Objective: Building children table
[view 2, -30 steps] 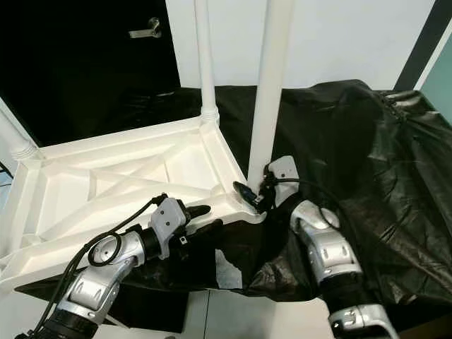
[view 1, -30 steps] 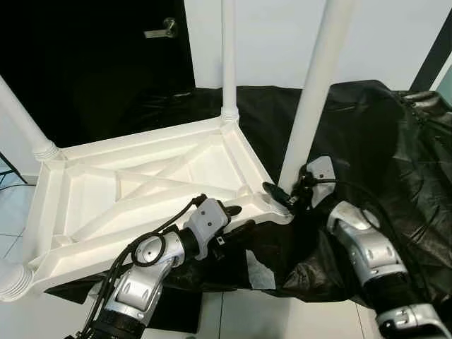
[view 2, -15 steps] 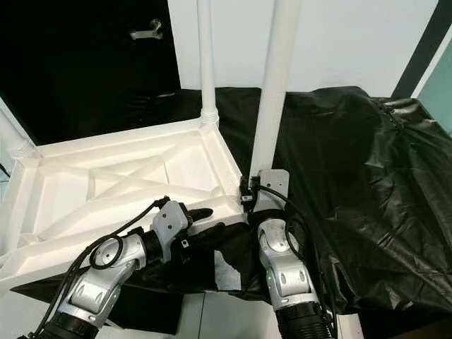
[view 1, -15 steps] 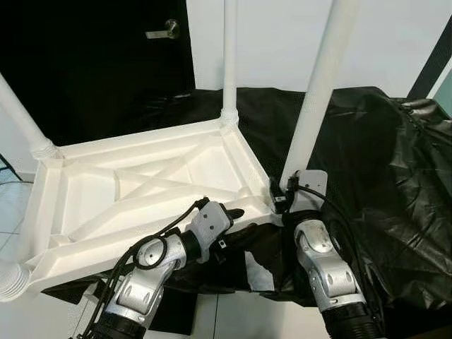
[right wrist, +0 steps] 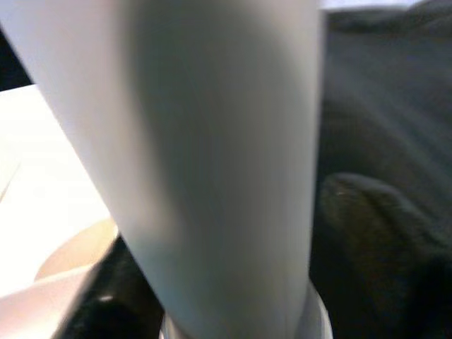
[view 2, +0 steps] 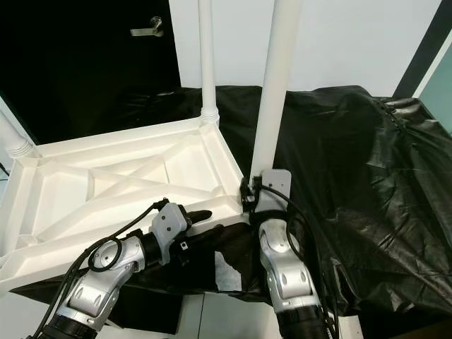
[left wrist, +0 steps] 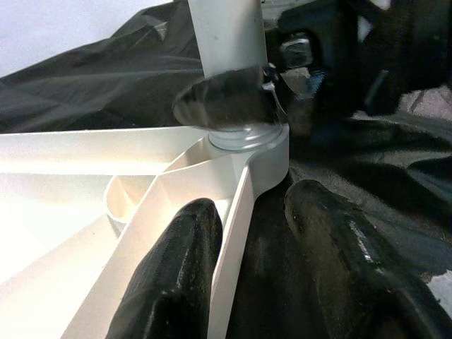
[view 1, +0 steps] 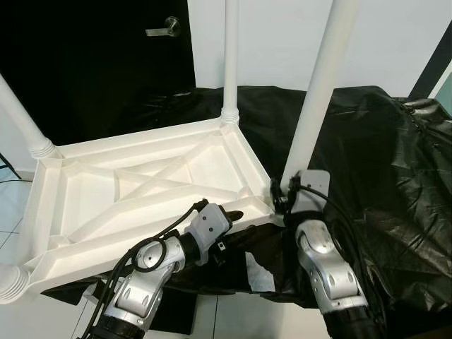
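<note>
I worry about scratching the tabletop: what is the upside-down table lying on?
The upside-down table lies on a crumpled black plastic sheet, which spreads out to the robot's right. What supports the sheet is covered. Pale floor tiles show at the near edge.

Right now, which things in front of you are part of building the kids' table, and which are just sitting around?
Part of the job:
- white tabletop, upside down
- near-right leg, right gripper at its base
- far leg, left leg, near-left leg
- left gripper straddling the tabletop's near rim

Just lying about:
- black sheet under the table
- dark door and its handle
</note>
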